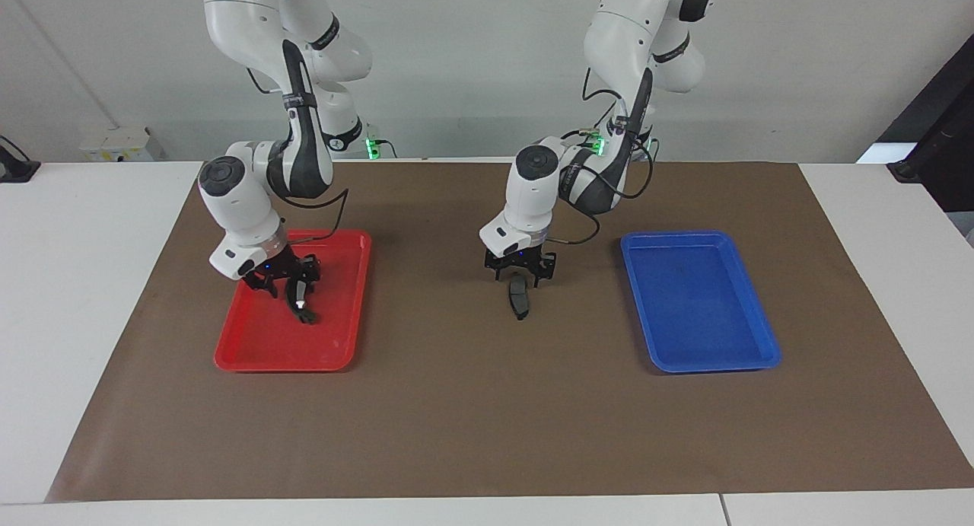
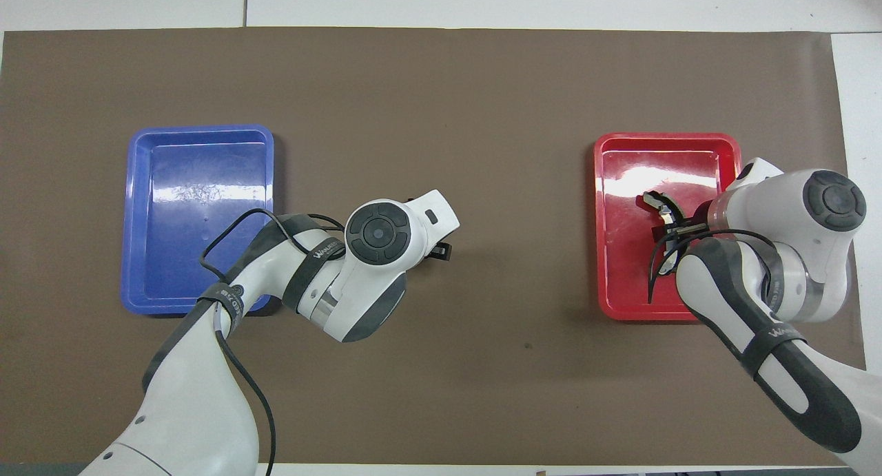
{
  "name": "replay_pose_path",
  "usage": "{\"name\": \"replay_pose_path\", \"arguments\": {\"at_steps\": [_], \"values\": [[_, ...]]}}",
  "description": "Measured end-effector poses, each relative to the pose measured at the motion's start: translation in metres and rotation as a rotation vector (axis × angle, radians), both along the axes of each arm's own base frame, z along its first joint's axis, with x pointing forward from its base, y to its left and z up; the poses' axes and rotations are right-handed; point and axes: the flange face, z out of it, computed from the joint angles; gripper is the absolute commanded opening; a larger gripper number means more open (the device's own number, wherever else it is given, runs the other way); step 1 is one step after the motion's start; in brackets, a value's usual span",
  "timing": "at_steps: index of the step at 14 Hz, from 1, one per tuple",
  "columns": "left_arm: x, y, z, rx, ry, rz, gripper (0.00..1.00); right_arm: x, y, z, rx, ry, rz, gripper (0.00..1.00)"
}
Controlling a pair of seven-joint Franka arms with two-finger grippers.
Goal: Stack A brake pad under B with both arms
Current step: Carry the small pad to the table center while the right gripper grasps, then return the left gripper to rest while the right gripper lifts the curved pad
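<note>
The small dark grey brake pad point(image 1: 519, 296) lies on the brown mat point(image 1: 487, 404) midway between the two trays. My left gripper point(image 1: 520, 276) is low over the pad's end nearer the robots, fingers spread wider than the pad. In the overhead view the left arm point(image 2: 375, 245) hides the pad. The crescent brake shoe B point(image 1: 302, 301) is in the red tray point(image 1: 266, 355), its silvery end also showing in the overhead view point(image 2: 659, 206). My right gripper point(image 1: 283, 281) is down at the shoe.
An empty blue tray point(image 1: 708, 358) lies on the mat toward the left arm's end of the table. The mat covers most of the white table point(image 1: 84, 298).
</note>
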Motion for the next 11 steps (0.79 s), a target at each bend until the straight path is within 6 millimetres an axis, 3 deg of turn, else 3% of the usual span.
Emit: {"name": "replay_pose_path", "arguments": {"at_steps": [2,4,8,11], "values": [[0.013,0.023,0.027,0.02,0.016,0.039,1.0,0.0,0.002,0.0,0.001,0.0,0.001,0.01],[0.032,0.072,0.068,0.043,0.036,0.075,1.0,0.0,0.002,0.0,0.001,0.0,0.0,0.0],[0.072,0.196,0.127,0.07,0.076,0.031,1.0,0.006,0.009,0.009,0.003,0.019,0.012,0.0],[0.099,0.285,0.166,0.071,0.097,-0.016,1.0,0.031,0.033,0.061,0.008,0.064,-0.044,0.0]]}}
